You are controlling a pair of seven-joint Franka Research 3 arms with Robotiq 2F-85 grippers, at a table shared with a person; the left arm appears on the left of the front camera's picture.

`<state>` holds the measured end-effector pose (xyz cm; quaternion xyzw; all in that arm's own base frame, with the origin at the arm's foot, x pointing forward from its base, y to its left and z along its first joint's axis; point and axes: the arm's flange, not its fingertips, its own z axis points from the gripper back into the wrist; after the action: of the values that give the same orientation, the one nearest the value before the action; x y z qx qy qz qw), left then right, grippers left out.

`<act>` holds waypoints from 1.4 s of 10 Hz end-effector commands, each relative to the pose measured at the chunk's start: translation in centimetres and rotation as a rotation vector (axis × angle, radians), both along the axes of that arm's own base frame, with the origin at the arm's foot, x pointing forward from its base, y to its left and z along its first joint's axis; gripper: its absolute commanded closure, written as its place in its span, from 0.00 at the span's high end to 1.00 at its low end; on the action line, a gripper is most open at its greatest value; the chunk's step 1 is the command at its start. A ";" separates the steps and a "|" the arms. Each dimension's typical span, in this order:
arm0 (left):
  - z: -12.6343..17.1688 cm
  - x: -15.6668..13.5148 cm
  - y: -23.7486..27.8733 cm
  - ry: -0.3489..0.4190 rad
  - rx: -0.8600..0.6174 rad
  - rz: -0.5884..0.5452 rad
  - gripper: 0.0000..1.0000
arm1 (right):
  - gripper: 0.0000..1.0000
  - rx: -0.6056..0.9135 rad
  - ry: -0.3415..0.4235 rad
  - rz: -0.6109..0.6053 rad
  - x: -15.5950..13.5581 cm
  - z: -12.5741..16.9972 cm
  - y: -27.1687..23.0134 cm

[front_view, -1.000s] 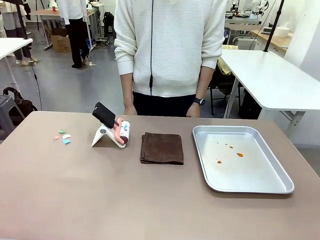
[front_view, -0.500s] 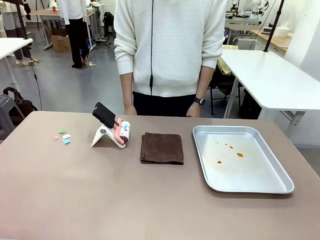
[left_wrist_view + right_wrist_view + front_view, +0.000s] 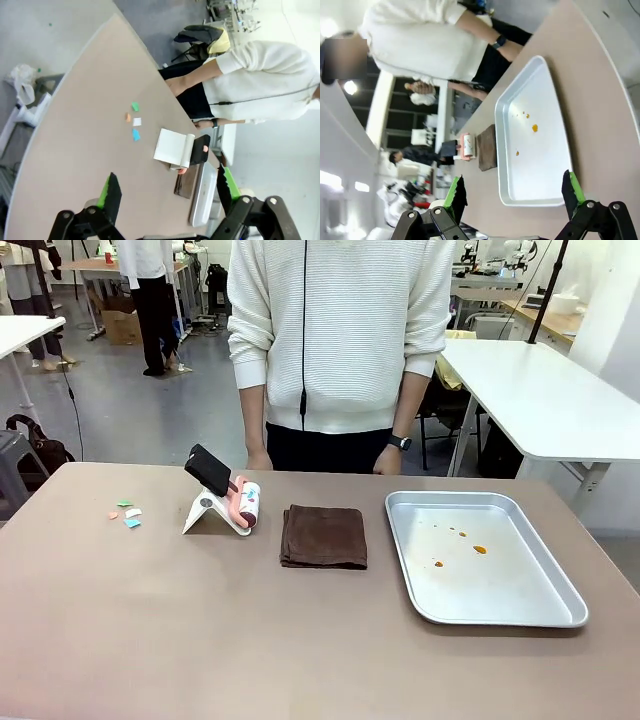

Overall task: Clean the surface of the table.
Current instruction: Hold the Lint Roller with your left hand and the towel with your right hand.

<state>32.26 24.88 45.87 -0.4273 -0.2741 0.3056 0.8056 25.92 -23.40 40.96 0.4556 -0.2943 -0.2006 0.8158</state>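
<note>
I find nothing changed: left gripper [image 3: 166,182] and right gripper [image 3: 513,185] gape empty, paper scraps [image 3: 125,514] at the table's [image 3: 200,640] ten o'clock uncleared.

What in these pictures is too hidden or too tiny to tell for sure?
- Front view: the person's hand below the watch, fingers hidden behind the table edge.
- Front view: orange spots in the tray, too small to identify.
- Front view: coloured scraps, too small to tell the material.

Front camera across the table [image 3: 200,640] toward the person [image 3: 340,340]; wrist cameras high, rolled sideways, tray [image 3: 500,585] common.
</note>
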 end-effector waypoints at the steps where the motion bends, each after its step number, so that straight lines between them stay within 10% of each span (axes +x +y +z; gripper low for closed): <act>1: 3.1 4.3 -2.7 -0.025 0.112 -0.158 1.00 | 1.00 -0.158 -0.043 0.058 0.8 2.8 8.6; 5: 7.1 12.1 -13.0 -0.045 0.294 -0.313 1.00 | 1.00 -0.434 -0.052 0.238 8.5 6.2 21.9; 9: 3.9 15.8 -22.8 -0.039 0.359 -0.431 1.00 | 1.00 -0.564 0.059 0.433 15.1 4.0 39.0; 14: -0.4 16.3 -29.2 -0.149 0.455 -0.466 1.00 | 1.00 -0.530 0.472 0.518 17.4 -2.1 50.2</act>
<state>48.80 -3.44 46.97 -0.3023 -0.2672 0.0327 0.9144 42.24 25.32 37.58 0.2344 -0.0551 0.0062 0.9706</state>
